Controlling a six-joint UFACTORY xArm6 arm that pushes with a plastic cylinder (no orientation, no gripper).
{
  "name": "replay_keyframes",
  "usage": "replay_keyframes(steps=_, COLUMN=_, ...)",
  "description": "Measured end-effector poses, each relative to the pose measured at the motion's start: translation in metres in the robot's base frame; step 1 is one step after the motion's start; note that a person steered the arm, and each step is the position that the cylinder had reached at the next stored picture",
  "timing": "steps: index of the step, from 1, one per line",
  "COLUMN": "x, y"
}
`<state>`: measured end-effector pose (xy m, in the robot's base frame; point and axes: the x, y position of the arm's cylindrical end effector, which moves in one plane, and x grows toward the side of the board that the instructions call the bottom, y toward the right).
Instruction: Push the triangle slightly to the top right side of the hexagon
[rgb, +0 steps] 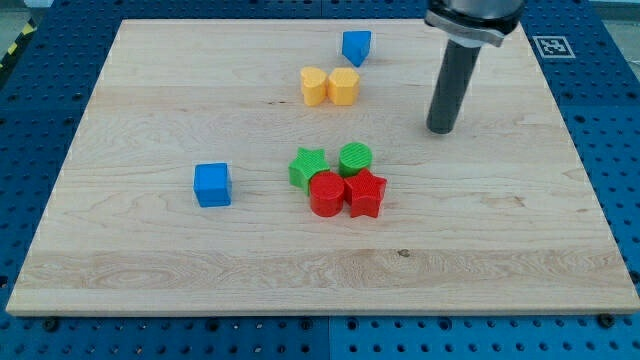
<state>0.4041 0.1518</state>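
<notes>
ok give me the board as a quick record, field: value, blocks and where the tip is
tip: my tip on the board, view's upper right, touching no block
blue triangle: near the top edge
yellow hexagon: touching the yellow heart on its left
cluster: green star, green cylinder, red cylinder, red star, packed together
blue cube: alone, left

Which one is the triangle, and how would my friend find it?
Start at the wooden board and look near its top edge, above the two yellow blocks. The blue triangle sits alone there, to the left of my tip. Unlike the blue cube far down on the left, it is wedge-shaped.
</notes>
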Motion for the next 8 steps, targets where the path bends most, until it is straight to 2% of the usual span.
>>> replay_keyframes(steps=3, x=0.001, y=0.105)
replay_keyframes(steps=4, x=-0.007, y=0.116)
replay_keyframes(steps=5, x=-0.045, y=0.12)
replay_keyframes(steps=6, x=-0.097, y=0.089)
replay_keyframes(steps=7, x=-0.157, y=0.027)
replay_keyframes(steps=8, x=-0.191, y=-0.058)
